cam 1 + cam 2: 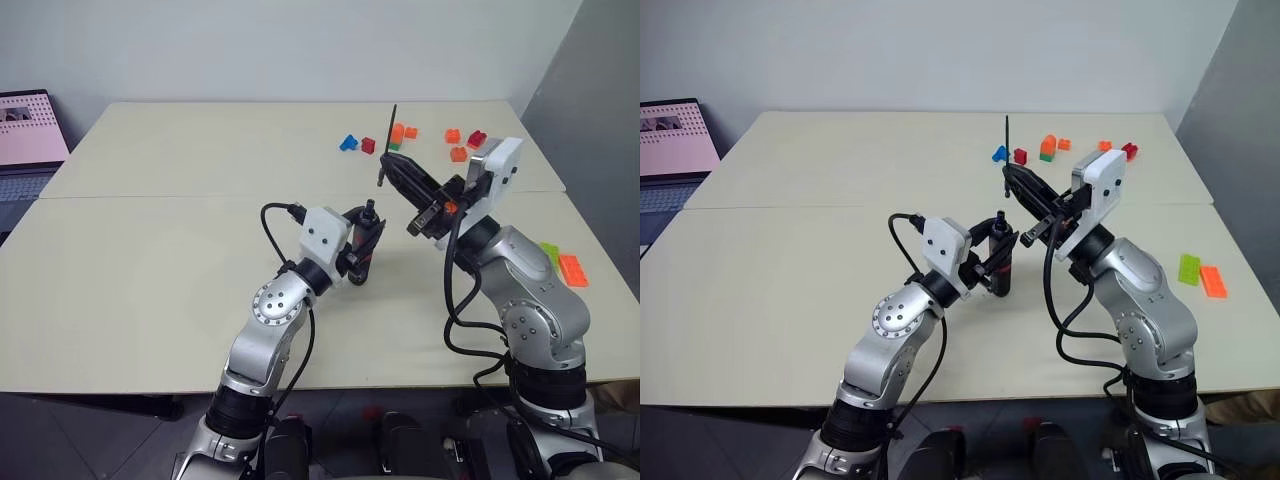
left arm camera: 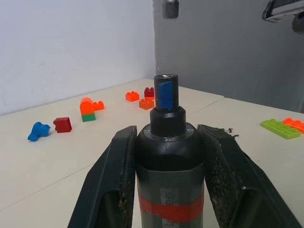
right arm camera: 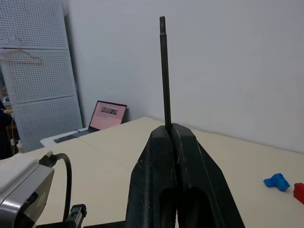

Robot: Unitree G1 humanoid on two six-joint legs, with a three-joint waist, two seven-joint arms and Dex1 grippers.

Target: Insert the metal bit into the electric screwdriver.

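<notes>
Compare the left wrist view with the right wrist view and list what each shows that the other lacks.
Left wrist view alone: the dark pen-shaped electric screwdriver with a red band, clamped between the left hand's black fingers, plus orange plastic bricks and a flat green plastic brick.

Right wrist view alone: the thin grey metal bit standing up from the shut right hand, an open laptop with a pink screen and a white pegboard panel.

Both: the beige table, the small blue plastic piece and the red plastic brick.
</notes>
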